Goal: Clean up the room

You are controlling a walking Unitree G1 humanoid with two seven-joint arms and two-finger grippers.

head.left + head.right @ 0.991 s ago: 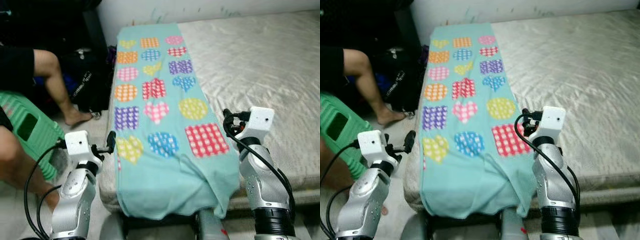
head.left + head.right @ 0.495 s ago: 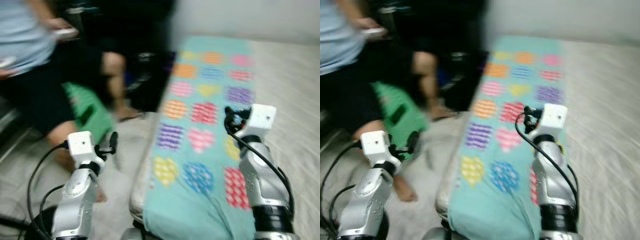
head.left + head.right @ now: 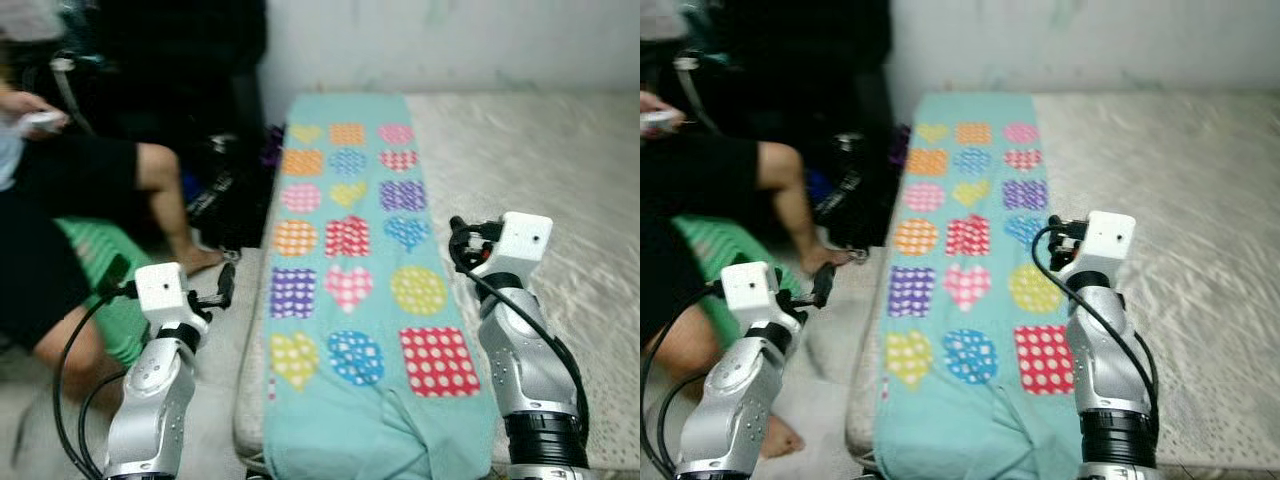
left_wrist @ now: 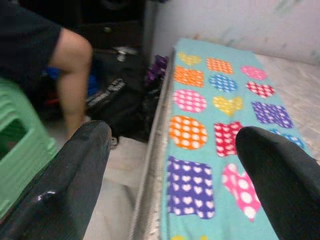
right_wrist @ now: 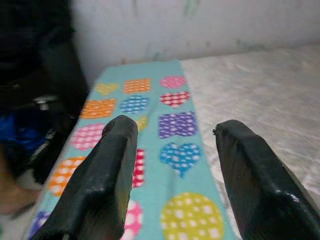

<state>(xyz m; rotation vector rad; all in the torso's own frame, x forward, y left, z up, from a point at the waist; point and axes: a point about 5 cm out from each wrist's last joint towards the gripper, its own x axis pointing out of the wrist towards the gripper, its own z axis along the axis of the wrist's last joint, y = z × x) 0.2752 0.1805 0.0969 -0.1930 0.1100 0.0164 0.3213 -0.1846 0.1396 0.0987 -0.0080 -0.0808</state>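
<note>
A teal blanket (image 3: 350, 290) printed with coloured hearts, circles and squares lies lengthwise along the left edge of a bed with a pale quilted mattress (image 3: 540, 160), its near end bunched and hanging over the foot. The left gripper (image 4: 172, 165) hovers over the floor just left of the bed, its two black fingers (image 4: 75, 175) spread wide and holding nothing. The right gripper (image 5: 175, 165) is raised above the blanket's right part, fingers (image 5: 105, 170) likewise spread and empty. On the far left a person (image 3: 70, 200) sits on a green stool (image 4: 20, 145), with dark bags (image 3: 225, 190) on the floor beside the bed.
</note>
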